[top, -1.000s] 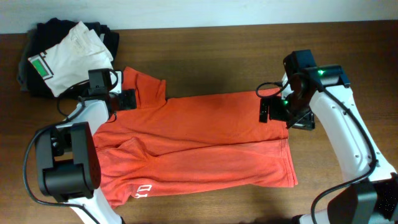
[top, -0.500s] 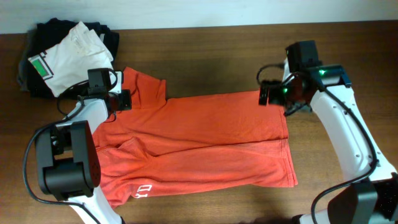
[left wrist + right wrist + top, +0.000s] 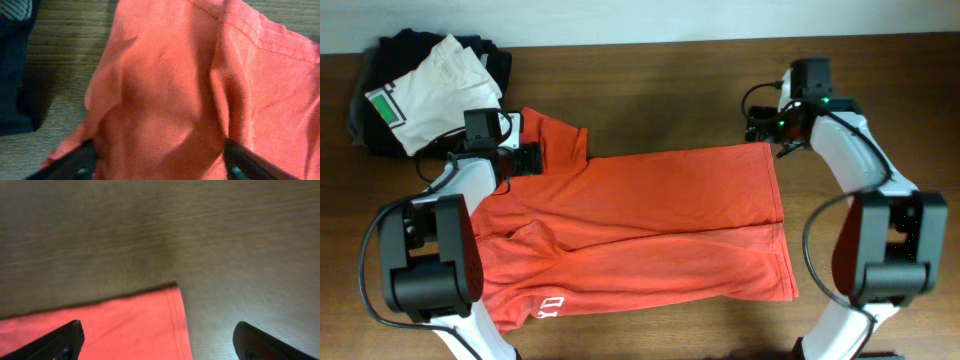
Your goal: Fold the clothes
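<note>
Along the near edge, a narrow strip of bare desk (image 3: 820,320) runs in front of the one red-orange T-shirt (image 3: 640,230). The shirt lies flat across the middle, reaching from my left arm's base almost to my right arm's. Its white lettering (image 3: 550,305) shows at the near left corner. The cloth is wrinkled, and a long crease runs left to right through its middle. To the right of its hem the wood is open.

Further back, my left pincer (image 3: 528,158) sits at the shirt's far left, just beside the sleeve (image 3: 555,140). Its fingers are spread wide, with rumpled orange cloth lying between them. My right pincer (image 3: 758,127) hovers at the far right corner of the shirt (image 3: 172,287), also spread wide. It is over bare wood, and the stitched hem corner lies between its fingers.

Beyond the shirt, open desk stretches to the far edge. In the far left corner lies one white garment with a green patch (image 3: 430,90) on top of black folded clothing (image 3: 365,110). I cannot count the black pieces.
</note>
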Robot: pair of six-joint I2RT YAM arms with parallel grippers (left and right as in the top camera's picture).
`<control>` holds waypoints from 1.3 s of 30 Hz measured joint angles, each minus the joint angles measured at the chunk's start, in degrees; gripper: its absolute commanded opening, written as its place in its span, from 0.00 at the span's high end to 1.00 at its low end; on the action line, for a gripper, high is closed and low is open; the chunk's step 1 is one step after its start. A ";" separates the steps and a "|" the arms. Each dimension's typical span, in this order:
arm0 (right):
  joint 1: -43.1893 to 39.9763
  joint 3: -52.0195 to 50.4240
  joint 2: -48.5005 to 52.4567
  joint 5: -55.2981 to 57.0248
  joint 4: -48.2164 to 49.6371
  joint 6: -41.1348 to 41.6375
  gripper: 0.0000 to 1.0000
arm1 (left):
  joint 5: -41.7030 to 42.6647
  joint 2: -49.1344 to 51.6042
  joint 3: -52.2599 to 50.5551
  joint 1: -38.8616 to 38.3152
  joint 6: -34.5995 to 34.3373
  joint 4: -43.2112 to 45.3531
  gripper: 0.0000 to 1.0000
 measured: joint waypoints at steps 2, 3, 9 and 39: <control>0.00 0.00 2.29 -0.61 0.68 -0.24 0.00 | 0.00 0.00 0.00 0.02 0.02 0.04 0.14; 0.00 0.00 3.76 -0.85 0.96 -0.28 0.00 | -0.13 0.00 0.00 0.02 0.00 0.13 0.14; 0.26 0.59 8.41 -0.90 1.97 -1.22 0.43 | -4.68 0.02 -0.02 0.02 0.00 0.79 0.14; -1.95 1.79 9.20 2.71 -1.27 3.06 0.96 | -4.50 0.66 0.02 4.50 0.24 1.14 0.19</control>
